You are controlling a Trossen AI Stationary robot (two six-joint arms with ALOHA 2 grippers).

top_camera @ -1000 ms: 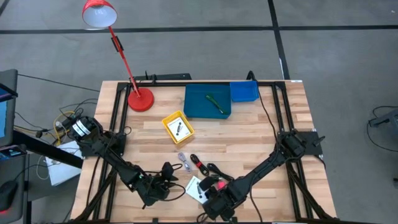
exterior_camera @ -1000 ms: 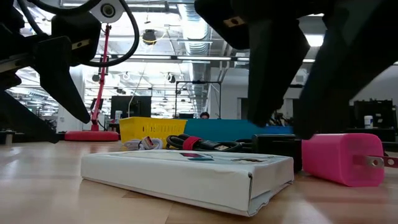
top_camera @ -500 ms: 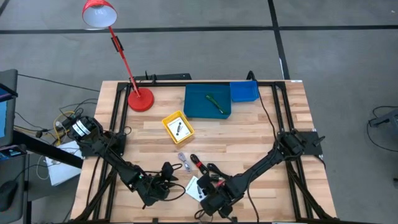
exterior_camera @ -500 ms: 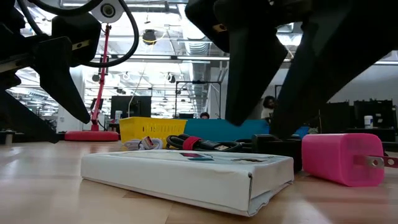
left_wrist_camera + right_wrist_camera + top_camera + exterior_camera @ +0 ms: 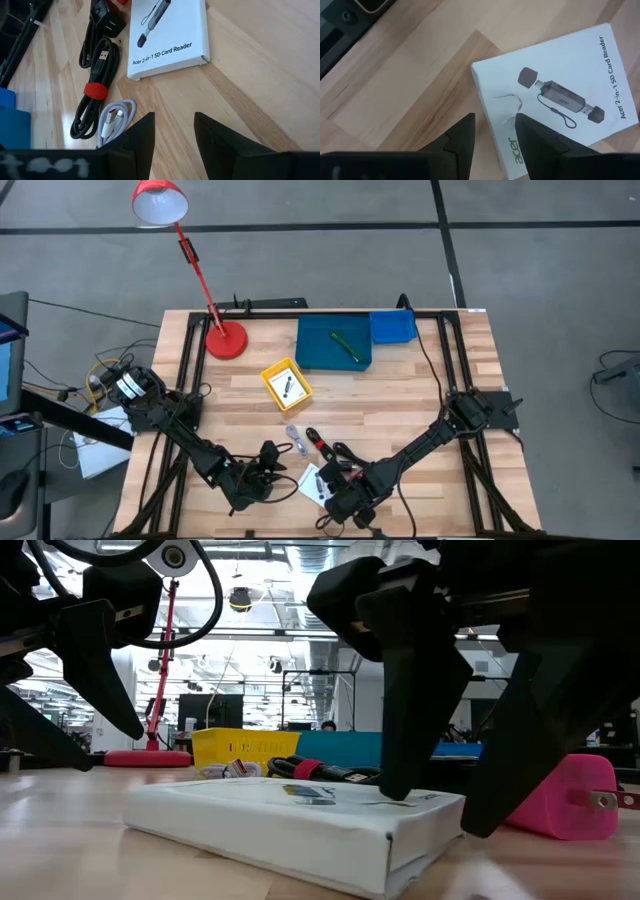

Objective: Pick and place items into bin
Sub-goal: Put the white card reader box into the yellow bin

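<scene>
The white card-reader box (image 5: 313, 483) (image 5: 555, 100) lies flat on the table near its near edge. A pink plug piece (image 5: 570, 800) lies just right of it. A black cable with a red band (image 5: 95, 90) and a coiled white cable (image 5: 115, 120) lie just beyond the box. The green pen (image 5: 347, 345) lies in the blue bin (image 5: 320, 358). My right gripper (image 5: 335, 498) (image 5: 495, 127) is open, down at the box's right end. My left gripper (image 5: 262, 468) (image 5: 174, 125) is open, hovering left of the box. My right gripper comes from above, pointing down, at the right end of the white box. One fingertip (image 5: 402, 792) stands on the box's top face (image 5: 375, 802) near that end. The other finger (image 5: 500, 800) reaches down beside the end wall. The box lies flat on the table.
A yellow box (image 5: 286, 383) sits mid-table. A smaller blue tray (image 5: 393, 327) adjoins the bin's right side. A red desk lamp's base (image 5: 226, 339) stands at the far left. Bare wood lies between the yellow box and the near items.
My right gripper has moved toward the table's left and come down from over the pink piece onto the white box's right end. The box has shifted slightly on the table. The left arm has kept still.
</scene>
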